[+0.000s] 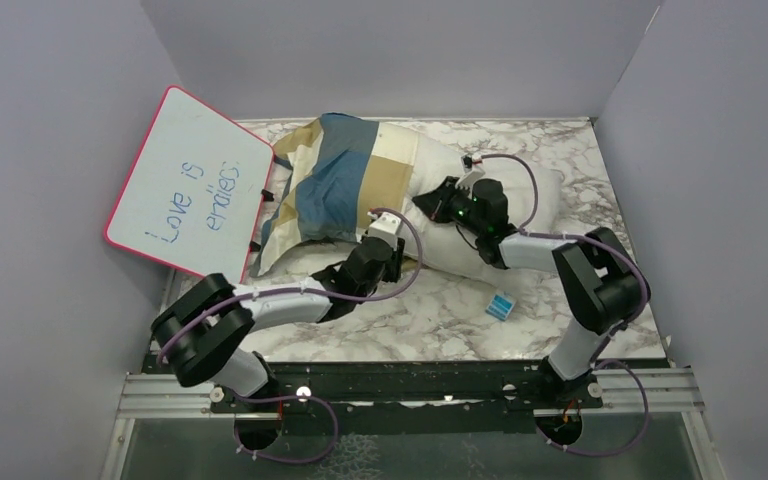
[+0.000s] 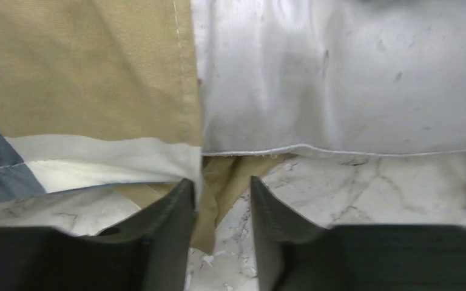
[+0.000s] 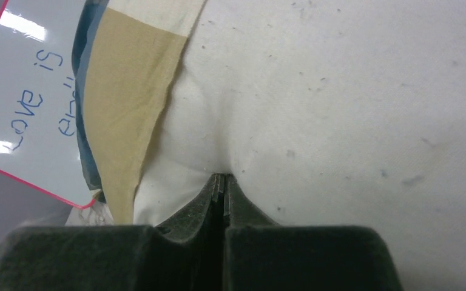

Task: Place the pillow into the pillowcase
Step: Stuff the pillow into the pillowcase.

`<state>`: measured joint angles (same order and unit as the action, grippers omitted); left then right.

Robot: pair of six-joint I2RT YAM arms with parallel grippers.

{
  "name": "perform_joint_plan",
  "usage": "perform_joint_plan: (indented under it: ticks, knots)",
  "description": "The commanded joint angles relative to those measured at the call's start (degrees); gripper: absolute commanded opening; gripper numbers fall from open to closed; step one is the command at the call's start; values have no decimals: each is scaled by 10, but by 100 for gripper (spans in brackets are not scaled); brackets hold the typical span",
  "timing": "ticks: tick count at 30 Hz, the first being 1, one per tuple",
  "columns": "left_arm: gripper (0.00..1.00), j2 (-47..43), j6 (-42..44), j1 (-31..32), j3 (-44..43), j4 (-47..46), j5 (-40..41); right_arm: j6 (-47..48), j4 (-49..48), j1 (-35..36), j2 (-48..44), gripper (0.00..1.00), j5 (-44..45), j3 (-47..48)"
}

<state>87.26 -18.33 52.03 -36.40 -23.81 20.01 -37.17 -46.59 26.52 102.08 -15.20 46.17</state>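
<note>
Hanging over the marble table [image 2: 370, 182] with the left gripper [image 2: 219, 182] slack: fingers [image 2: 170, 209] parted, clamping nothing. Finds a tan flap of the pillowcase [image 2: 85, 73] drooping into the gap between them, its cream hem right at the tip of the left finger; touching or only just beside, cannot tell. Straight ahead of those tips, meets the pillowcase's open edge running away from them, with checked tan, cream and blue cloth spreading to their left and the bare white pillow [image 2: 340, 79] to their right, its seam lying on the marble just past the right fingertip.

Clenches the right gripper [image 3: 223, 177] tight, tips meeting with no gap, sunk into a pucker in the pillow's top; whether a fold of cloth is nipped between them, cannot tell. Beyond and to the right of these fingers, shows only plump white fabric speckled with small dark marks. Ahead and to their left, reaches the pillowcase's edge, laid slantwise over the pillow.

Shows the pillow partly sheathed: left end inside the pillowcase, right part bare, both lying on the table. Further left of the fingers, past the pillowcase, shows a pink-rimmed whiteboard [image 1: 190, 185] with blue handwriting, propped against the side wall. Nearer than the right fingers, on the marble just off the pillow's near edge, shows a small blue striped thing [image 1: 501, 305].
</note>
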Motion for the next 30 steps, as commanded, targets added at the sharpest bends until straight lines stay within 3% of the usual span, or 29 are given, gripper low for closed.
perform_joint_plan:
  ticks: [1, 5, 12, 24, 30]
  knots:
    - [47, -92, -30, 18, -52, 108, 11, 45, 216, 3, -69, 10, 27, 10]
    - [57, -123, -29, 17, -85, 166, 46, 67, 279, -13, -133, 14, 21, 32]
    - [62, -107, 28, 10, -147, 195, 128, 85, 318, -45, -163, 20, 21, 110]
    - [66, 60, 142, -93, -353, 145, 72, 69, 288, -79, 6, 13, -31, 277]
    - [70, 175, 180, -105, -464, 145, 45, 44, 244, -74, 109, 5, -72, 238]
